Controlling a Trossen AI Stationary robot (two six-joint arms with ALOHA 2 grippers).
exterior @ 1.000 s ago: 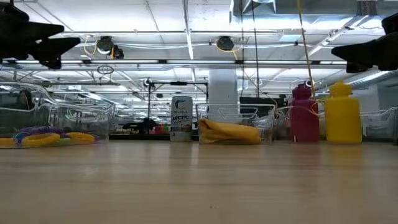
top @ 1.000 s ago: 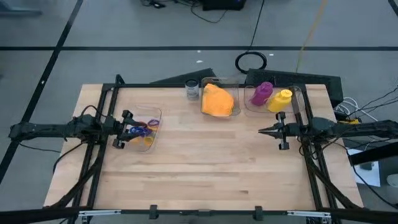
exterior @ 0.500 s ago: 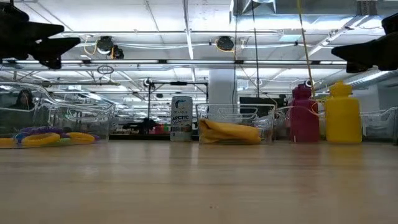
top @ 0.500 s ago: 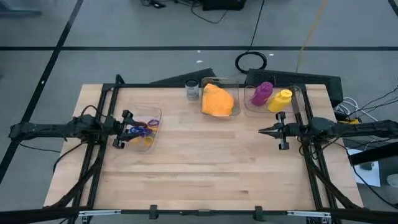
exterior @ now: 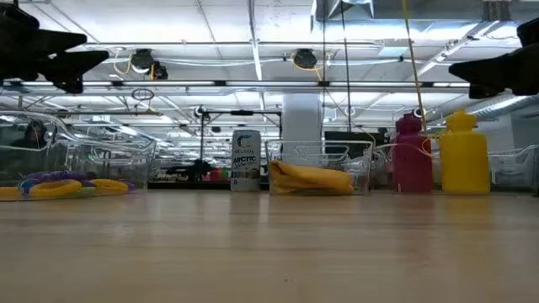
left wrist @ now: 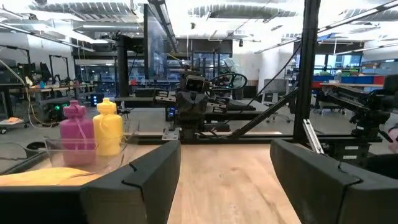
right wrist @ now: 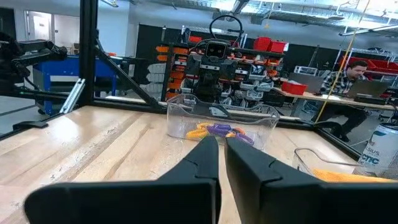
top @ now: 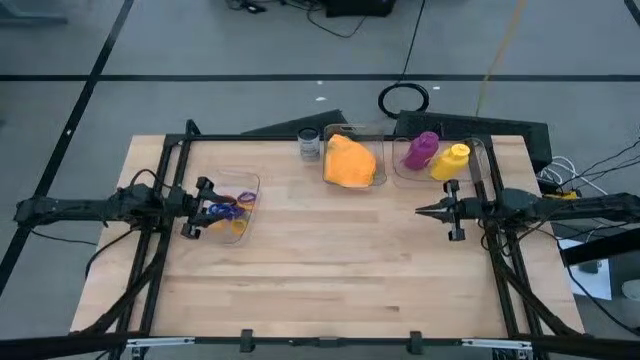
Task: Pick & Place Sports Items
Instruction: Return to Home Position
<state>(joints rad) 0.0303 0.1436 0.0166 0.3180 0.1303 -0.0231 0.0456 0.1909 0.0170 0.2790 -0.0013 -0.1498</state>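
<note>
High view: the left end effector [top: 200,207], fingers apart, hangs at centre left by a clear plastic box [top: 250,183] holding small coloured elastic rings [top: 232,205]. The right end effector [top: 425,211], fingers together, is at centre right above the pale wooden desk [top: 330,270]. At upper centre lies a folded orange soft cloth [top: 350,162]; right of it stand a small purple bottle [top: 420,150] and a small yellow bottle [top: 450,161].

Low view: rings at left, cloth at centre, bottles at right.

Left wrist view: a wide gap between the fingers.

Right wrist view: fingers nearly touching.

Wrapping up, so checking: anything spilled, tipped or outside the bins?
Nothing stands out. Elastic rings lie in one clear bin, the orange towel in another, purple bottle and yellow bottle upright in a third. A can stands outside.
</note>
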